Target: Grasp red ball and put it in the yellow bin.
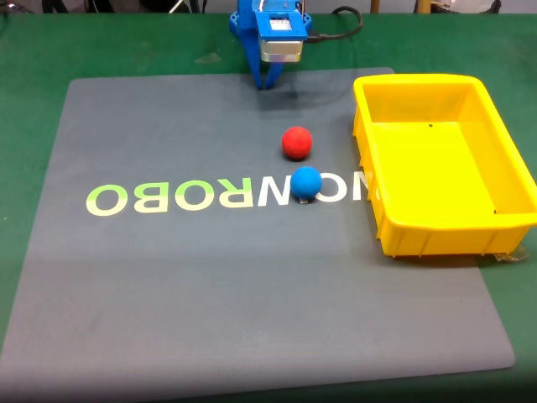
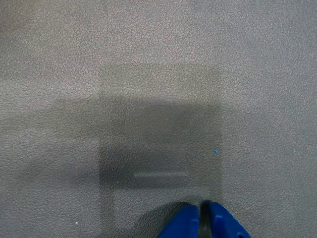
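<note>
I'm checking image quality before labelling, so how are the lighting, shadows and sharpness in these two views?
Fixed view: even, soft light, slightly soft focus; the red ball and blue ball cast only small shadows on the grey mat, and the yellow bin looks very bright. Wrist view: a broad blocky shadow darkens the mat, whose grain is sharp; the gripper tips are nearly together.

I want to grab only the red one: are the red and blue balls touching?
No. In the fixed view the red ball sits just behind the blue ball, and a small strip of grey mat shows between them.
</note>
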### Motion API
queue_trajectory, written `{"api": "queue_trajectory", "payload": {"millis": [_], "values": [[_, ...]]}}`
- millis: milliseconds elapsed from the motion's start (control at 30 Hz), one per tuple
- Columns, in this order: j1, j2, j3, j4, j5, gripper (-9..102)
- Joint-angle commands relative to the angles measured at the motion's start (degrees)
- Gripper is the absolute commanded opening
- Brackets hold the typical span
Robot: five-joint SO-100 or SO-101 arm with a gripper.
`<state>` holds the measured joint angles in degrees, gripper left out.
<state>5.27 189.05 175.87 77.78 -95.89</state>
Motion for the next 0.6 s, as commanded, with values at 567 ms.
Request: {"api": "queue_trajectory", "payload": {"millis": [567], "values": [[0.4, 0.0, 1.8, 0.6, -0.1, 0]]}}
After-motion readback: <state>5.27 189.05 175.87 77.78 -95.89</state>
